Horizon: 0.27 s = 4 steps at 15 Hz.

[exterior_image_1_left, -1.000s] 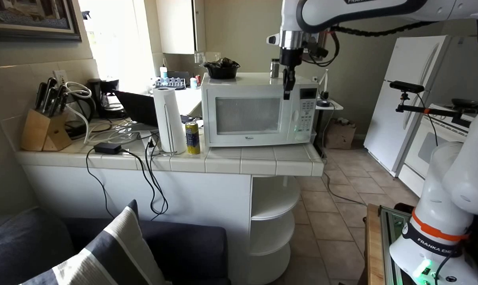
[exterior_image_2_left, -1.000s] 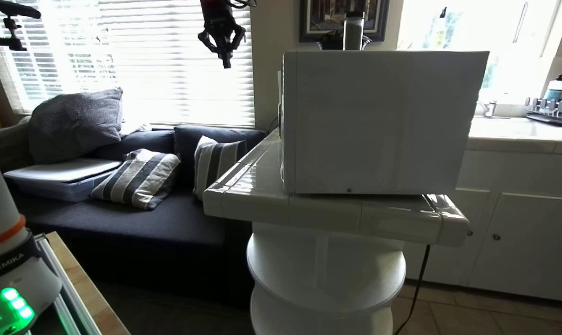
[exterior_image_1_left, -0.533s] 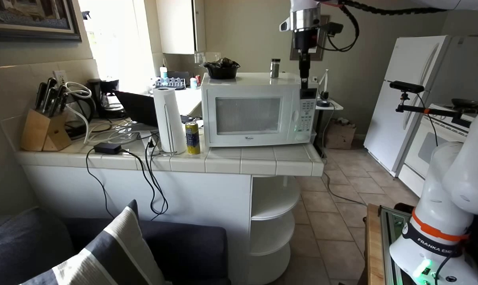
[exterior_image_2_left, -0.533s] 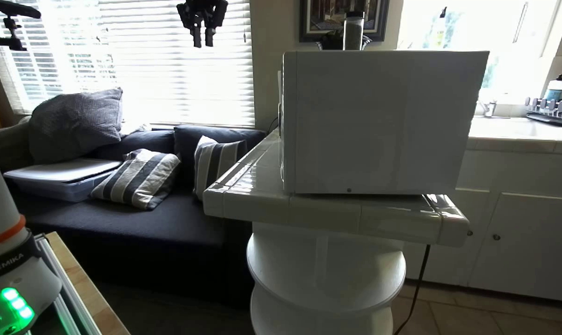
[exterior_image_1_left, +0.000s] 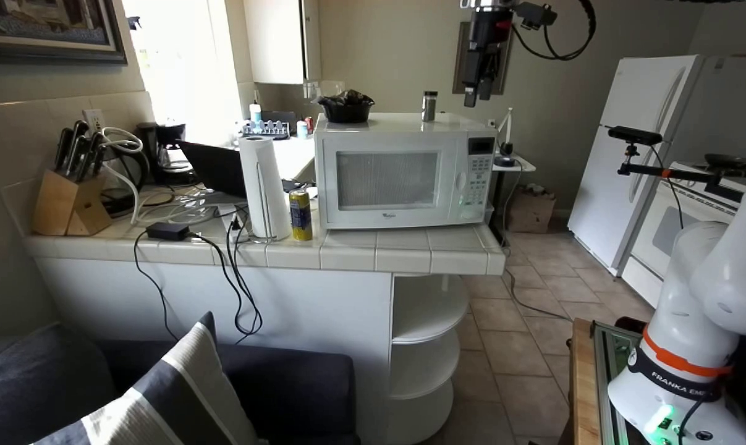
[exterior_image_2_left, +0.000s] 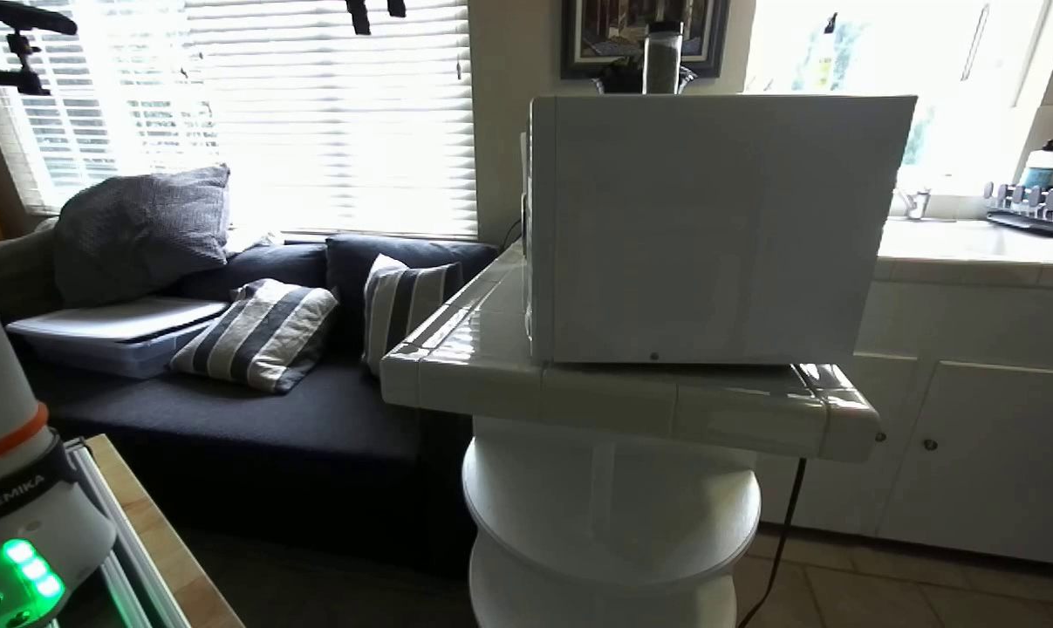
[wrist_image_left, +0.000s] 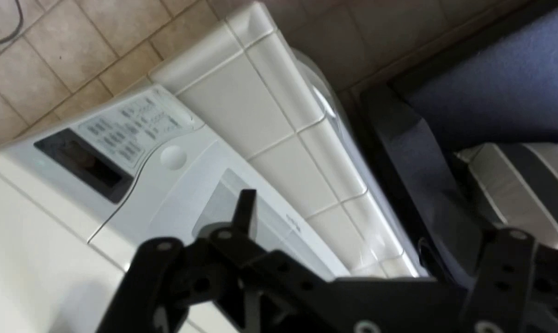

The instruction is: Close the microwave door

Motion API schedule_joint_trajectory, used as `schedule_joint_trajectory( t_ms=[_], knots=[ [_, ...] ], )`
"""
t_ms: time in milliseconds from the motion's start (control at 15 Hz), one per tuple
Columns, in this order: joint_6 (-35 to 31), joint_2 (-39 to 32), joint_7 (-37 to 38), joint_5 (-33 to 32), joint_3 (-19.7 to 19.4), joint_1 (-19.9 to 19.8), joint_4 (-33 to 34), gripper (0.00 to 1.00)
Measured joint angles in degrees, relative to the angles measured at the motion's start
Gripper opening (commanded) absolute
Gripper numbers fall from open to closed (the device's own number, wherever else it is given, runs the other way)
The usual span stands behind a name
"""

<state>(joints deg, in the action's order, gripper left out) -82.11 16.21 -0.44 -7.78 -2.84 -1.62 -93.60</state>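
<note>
The microwave door [exterior_image_1_left: 388, 179] is a white panel with a dark window. It lies flush against the front of the white microwave [exterior_image_1_left: 403, 127], with no gap visible along its edge. In the wrist view the door [wrist_image_left: 181, 196] shows beside the keypad. My gripper [exterior_image_1_left: 478, 96] hangs above the microwave top in an exterior view, clear of the door. In an exterior view the gripper [exterior_image_2_left: 378, 17] shows only its two fingertips at the upper edge, apart with nothing between them. One finger [wrist_image_left: 245, 203] stands dark over the door window in the wrist view.
A black bowl [exterior_image_1_left: 347, 108] and a shaker jar [exterior_image_1_left: 429, 106] stand on top of the microwave. Left of it on the tiled counter [exterior_image_1_left: 403, 259] are a can [exterior_image_1_left: 300, 215] and a paper towel roll [exterior_image_1_left: 265, 188]. A dark sofa [exterior_image_2_left: 317, 427] sits in front.
The gripper has risen and moved away to the right in an exterior view, from in front of the microwave to above it. Its fingers have spread apart. The door looks unchanged.
</note>
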Motion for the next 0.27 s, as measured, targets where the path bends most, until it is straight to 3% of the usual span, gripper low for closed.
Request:
schedule_joint_trajectory(
  t_ms=[267],
  knots=[
    [-2.4, 1.9, 0.0, -0.9, 1.1, 0.0, -0.3, 1.0]
  ],
)
